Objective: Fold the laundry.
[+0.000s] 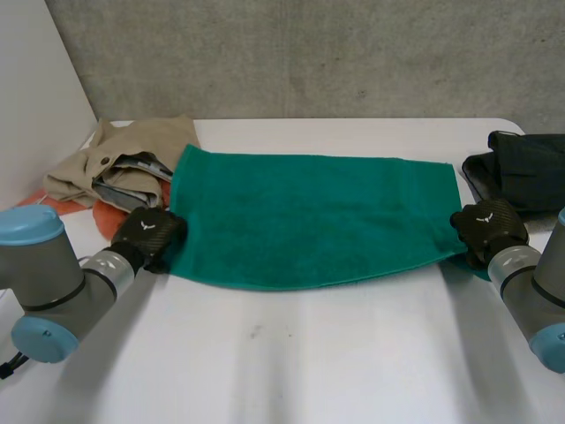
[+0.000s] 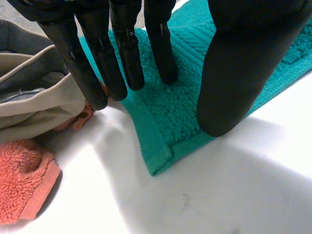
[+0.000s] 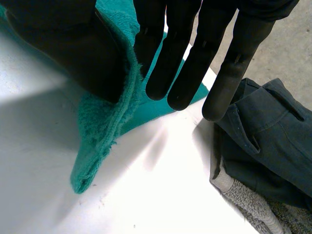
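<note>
Green towel (image 1: pixel 309 221) lies spread flat across the middle of the white counter (image 1: pixel 291 353), its long sides running from one arm to the other, with 1 robot hand at each near corner.

The left robot hand (image 1: pixel 148 235) sits at the towel's near left corner. In the left wrist view the left robot hand (image 2: pixel 243 63) has its fingers (image 2: pixel 161 48) straight and released. The thumb tip and 2 of the fingertips rest on top of the towel (image 2: pixel 180 112), and the other fingertips come down just beside its hem, next to a beige garment (image 2: pixel 34 102). The corner under the hand lies flat on the counter, not lifted.

The right robot hand (image 1: pixel 488 228) is at the near right corner. In the right wrist view the right robot hand (image 3: pixel 63 44) grasps the towel (image 3: pixel 102 126): its edge rises between the thumb and the straight fingers (image 3: pixel 183 73), pinched there, while the free corner trails down onto the counter.

Beside the towel's left end lies the crumpled beige garment (image 1: pixel 132 159), resting on an orange towel (image 1: pixel 53 201) (image 2: pixel 22 180). At the right end, near the right robot hand, a dark garment (image 1: pixel 525 168) (image 3: pixel 273 141) lies in a heap on a grey towel (image 3: pixel 253 204).
</note>
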Controlling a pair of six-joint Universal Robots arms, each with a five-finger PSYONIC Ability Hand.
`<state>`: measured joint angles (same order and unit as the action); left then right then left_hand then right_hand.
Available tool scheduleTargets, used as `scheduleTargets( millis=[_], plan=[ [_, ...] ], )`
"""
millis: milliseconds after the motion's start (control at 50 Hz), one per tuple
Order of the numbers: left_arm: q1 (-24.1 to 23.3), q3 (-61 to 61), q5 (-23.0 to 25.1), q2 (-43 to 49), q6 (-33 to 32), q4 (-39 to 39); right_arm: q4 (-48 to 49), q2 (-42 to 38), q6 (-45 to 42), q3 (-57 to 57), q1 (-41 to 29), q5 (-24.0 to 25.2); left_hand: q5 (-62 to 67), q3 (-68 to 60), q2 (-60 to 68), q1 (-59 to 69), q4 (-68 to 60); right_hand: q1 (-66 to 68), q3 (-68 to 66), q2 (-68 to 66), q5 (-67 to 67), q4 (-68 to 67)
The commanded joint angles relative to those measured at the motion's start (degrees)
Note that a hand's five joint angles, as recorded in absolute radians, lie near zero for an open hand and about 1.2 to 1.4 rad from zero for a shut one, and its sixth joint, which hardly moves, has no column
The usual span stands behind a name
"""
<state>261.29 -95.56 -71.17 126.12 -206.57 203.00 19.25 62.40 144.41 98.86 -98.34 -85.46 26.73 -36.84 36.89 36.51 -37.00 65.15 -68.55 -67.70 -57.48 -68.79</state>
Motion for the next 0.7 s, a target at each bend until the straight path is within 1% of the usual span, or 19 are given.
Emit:
scheduleTargets(
  millis=[20, 180, 260, 340, 400, 540, 640, 660, 680, 700],
  plan=[
    [-0.60, 1.17, -0.02, 0.18, 0.20, -0.06, 0.00, -0.09, -0.09, 0.02, -0.01, 0.03, 9.81, -9.70, 9.65, 10.03, -9.54, 14.85, -11.45, -12.30, -12.52, -11.21],
    [-0.95, 2.84, -0.11, 1.50, 0.20, -0.06, 0.00, -0.35, -0.09, 0.28, -0.01, 0.03, 12.01, -11.89, 11.84, 12.22, -11.73, 14.85, -11.45, -12.30, -12.52, -11.21],
    [-1.57, 3.80, -0.11, 2.20, 0.20, -0.06, 0.00, -0.44, -0.18, 0.28, -0.09, 0.03, 17.04, -16.92, 16.87, 17.26, -16.77, 14.85, -11.45, -12.30, -12.52, -11.21],
    [-1.92, 4.68, -0.11, 2.81, 0.20, -0.06, 0.00, -0.53, -0.18, 0.28, -0.01, -0.06, 29.81, -29.70, 29.65, 30.03, -29.54, 14.85, -11.45, -12.30, -12.52, -11.21],
    [-2.10, 5.21, -0.11, 3.17, 0.29, -0.06, 0.00, -0.53, -0.18, 0.28, -0.09, -0.06, 43.23, -43.11, 43.06, 43.44, -42.95, 14.85, -11.45, -12.30, -12.52, -11.21],
    [-3.33, 5.04, -0.81, 2.03, 0.55, -0.59, 0.00, -0.44, -0.18, 0.28, -0.09, -0.06, 43.27, -43.16, 43.11, 43.49, -43.00, 14.85, -11.45, -12.30, -12.52, -11.21],
    [-3.50, 2.32, -0.46, -3.50, 3.44, -3.58, 0.00, -0.35, -0.18, 0.37, -0.09, -0.06, 43.27, -43.16, 43.11, 43.49, -43.00, 14.85, -11.45, -12.30, -12.52, -11.21],
    [-3.50, 0.83, -0.37, -5.25, 4.32, -4.10, 0.00, -0.35, -0.18, 0.37, -0.09, -0.06, 28.14, -28.03, 27.98, 28.36, -27.87, 14.85, -11.45, -12.30, -12.52, -11.21],
    [-3.50, 0.03, -0.28, -5.88, 4.68, -4.28, 0.00, -0.35, -0.18, 0.37, -0.09, -0.06, 17.50, -17.38, 17.33, 17.72, -17.23, 14.85, -11.45, -12.30, -12.52, -11.21],
    [-3.50, -0.50, -0.28, -6.50, 4.77, -4.46, 0.00, -0.35, -0.18, 0.37, -0.09, -0.06, 13.73, -13.61, 13.56, 13.95, -13.46, 14.85, -11.45, -12.30, -12.52, -11.21]
  ],
)
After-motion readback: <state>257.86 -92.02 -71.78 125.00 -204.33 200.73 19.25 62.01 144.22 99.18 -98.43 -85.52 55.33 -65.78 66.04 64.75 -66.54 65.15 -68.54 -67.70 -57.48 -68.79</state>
